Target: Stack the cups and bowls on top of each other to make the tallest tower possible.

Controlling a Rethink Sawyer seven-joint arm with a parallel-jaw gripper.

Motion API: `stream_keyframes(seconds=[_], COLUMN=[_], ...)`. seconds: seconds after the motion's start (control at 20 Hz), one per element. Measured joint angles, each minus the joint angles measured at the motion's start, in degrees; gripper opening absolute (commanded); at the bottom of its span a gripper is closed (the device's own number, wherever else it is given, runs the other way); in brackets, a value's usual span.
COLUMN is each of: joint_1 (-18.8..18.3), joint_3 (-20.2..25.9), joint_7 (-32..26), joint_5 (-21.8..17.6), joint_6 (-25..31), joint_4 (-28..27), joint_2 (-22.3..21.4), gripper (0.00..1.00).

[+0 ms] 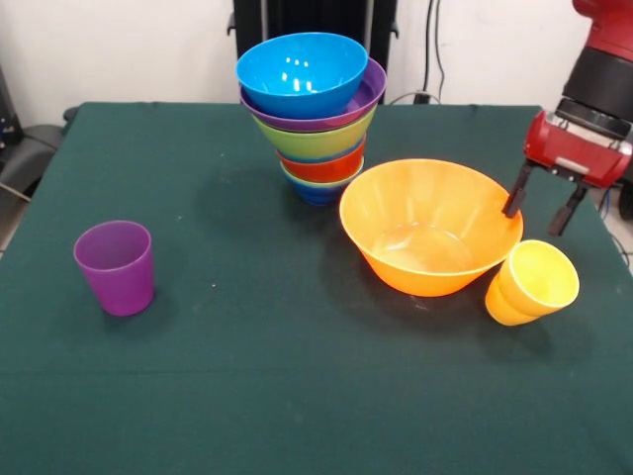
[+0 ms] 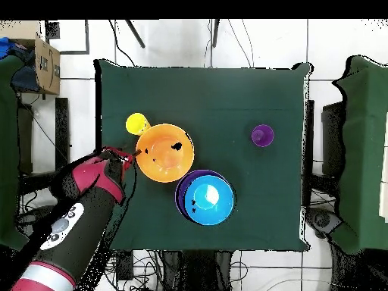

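Observation:
A leaning tower [image 1: 315, 109] of nested bowls stands at the table's far middle, with a blue bowl [image 1: 302, 71] on top, a wide purple bowl [image 1: 368, 97] under it, then green, red-orange and dark blue ones. From above the tower [image 2: 206, 197] shows as blue over purple. A large orange bowl [image 1: 430, 226] [image 2: 165, 152] stands alone. A yellow cup [image 1: 532, 282] [image 2: 137, 123] leans against it. A purple cup [image 1: 116, 266] [image 2: 262, 136] stands apart. My gripper [image 1: 542, 206] [image 2: 130, 158] is open and empty, just beside the orange bowl's rim.
The green tablecloth [image 1: 247, 376] covers the whole table. A cardboard box [image 2: 45, 64] sits off the table. Cables run behind the table's far edge.

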Motion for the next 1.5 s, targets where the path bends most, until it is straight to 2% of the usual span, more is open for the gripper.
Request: stream_keyframes(seconds=[1.5], joint_1=[-0.21], joint_3=[-1.46], joint_7=[0.00], joint_5=[0.01], joint_6=[0.00], joint_4=[0.03], joint_2=[1.46], gripper=[1.00])
